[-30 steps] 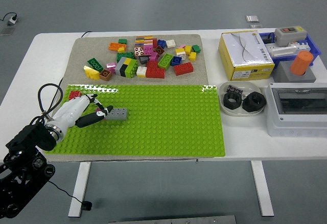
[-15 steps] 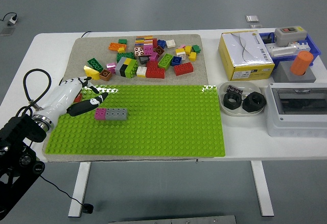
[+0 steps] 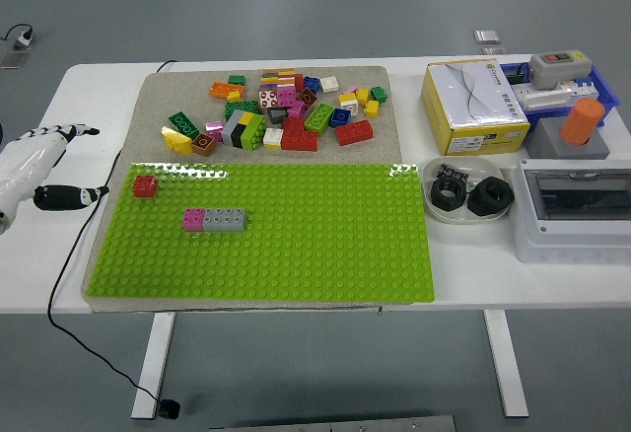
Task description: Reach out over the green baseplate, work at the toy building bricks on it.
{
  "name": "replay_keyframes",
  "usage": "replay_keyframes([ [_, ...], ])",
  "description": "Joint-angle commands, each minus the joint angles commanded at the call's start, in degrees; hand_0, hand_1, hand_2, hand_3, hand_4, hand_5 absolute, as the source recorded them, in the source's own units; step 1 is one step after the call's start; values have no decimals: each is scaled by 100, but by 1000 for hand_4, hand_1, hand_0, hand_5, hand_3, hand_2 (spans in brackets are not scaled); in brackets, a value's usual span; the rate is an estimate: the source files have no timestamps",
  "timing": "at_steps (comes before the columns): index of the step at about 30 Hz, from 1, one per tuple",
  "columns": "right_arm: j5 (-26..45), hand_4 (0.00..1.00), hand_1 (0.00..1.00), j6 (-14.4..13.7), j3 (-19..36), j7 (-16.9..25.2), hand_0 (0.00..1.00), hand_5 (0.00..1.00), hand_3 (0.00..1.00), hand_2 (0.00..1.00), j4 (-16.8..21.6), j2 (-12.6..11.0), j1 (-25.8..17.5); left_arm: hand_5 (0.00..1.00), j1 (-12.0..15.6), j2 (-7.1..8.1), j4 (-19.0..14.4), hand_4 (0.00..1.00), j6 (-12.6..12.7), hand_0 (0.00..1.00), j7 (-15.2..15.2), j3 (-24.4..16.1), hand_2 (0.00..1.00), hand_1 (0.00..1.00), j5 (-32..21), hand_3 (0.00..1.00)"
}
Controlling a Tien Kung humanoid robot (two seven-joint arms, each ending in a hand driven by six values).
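The green baseplate (image 3: 296, 235) lies across the table's front middle. On its left part sits a grey brick (image 3: 226, 219) joined to a pink brick (image 3: 193, 219). A small red brick (image 3: 145, 186) sits near the plate's back left corner. My left hand (image 3: 44, 167), white with black fingertips, hovers at the picture's left edge, off the plate and well left of the bricks. Its fingers are spread and hold nothing. My right arm does not show.
A pile of several loose coloured bricks (image 3: 281, 111) lies on the beige mat (image 3: 158, 97) behind the plate. At the right stand a yellow box (image 3: 475, 107), a dish with black nuts (image 3: 467, 195), a grey enclosure (image 3: 575, 205) and a blue bin (image 3: 562, 92).
My left hand has drawn back from the grey and pink bricks, leftward off the baseplate to the table's left edge. The bricks stay in place, and the red brick now shows.
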Motion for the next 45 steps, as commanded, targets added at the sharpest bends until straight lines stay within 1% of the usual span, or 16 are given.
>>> replay_keyframes([
  [3,-31,510,650,17,16,-30,589,998,786,775,0,46,10,2,-220,65,369,783,136,952,-37,243,934,929,77,875],
  [5,-94,510,650,35,43,-59,589,998,786,775,0,74,30,2,-342,51,579,783,164,952,-24,358,934,929,96,875],
  [7,-232,516,652,55,124,-105,591,998,780,772,0,114,58,2,-457,-4,810,779,163,956,-1,465,957,943,81,866],
  [11,-528,516,652,83,345,-185,591,998,780,772,0,171,93,2,-558,-120,1015,779,79,956,85,552,957,943,32,866],
  [12,-629,518,654,93,426,-211,590,998,771,768,0,186,102,2,-583,-164,1066,802,7,962,150,571,998,966,5,832],
  [16,-857,518,654,115,606,-265,590,998,771,768,0,208,114,2,-645,-311,1135,802,-165,962,266,613,998,966,-113,832],
  [18,-916,522,654,117,651,-274,597,998,768,761,0,211,114,2,-679,-374,1121,830,-231,967,311,642,998,980,-173,808],
  [22,-954,522,654,106,708,-268,597,998,768,761,0,197,112,2,-806,-534,1077,830,-354,967,386,733,998,980,-302,808],
  [24,-973,519,654,99,742,-265,599,998,757,736,0,193,102,29,-891,-643,1082,826,-416,967,427,780,998,977,-331,791],
  [29,-964,519,654,65,840,-248,599,998,757,736,0,174,54,29,-1055,-960,1170,826,-546,967,527,768,998,977,-328,791],
  [31,-904,518,654,48,835,-229,599,998,765,742,0,155,43,2,-1115,-1095,1230,808,-558,967,529,717,998,974,-290,787],
  [33,-826,518,654,36,804,-210,599,998,765,742,0,135,40,2,-1176,-1192,1291,808,-565,967,529,689,998,974,-248,787],
  [35,-735,518,654,24,744,-187,599,998,765,742,0,110,47,2,-1243,-1245,1353,808,-571,967,523,688,998,974,-227,787],
  [39,-660,519,655,7,685,-165,598,998,777,755,0,74,74,2,-1331,-1242,1441,813,-583,966,514,729,998,969,-234,784],
  [42,-606,507,657,-13,628,-146,601,998,788,764,0,54,88,2,-1365,-1152,1505,815,-592,968,497,833,997,977,-305,782],
  [45,-381,507,657,-34,405,-110,601,998,788,764,0,20,86,2,-1381,-1027,1590,815,-599,968,456,974,997,977,-428,782],
])
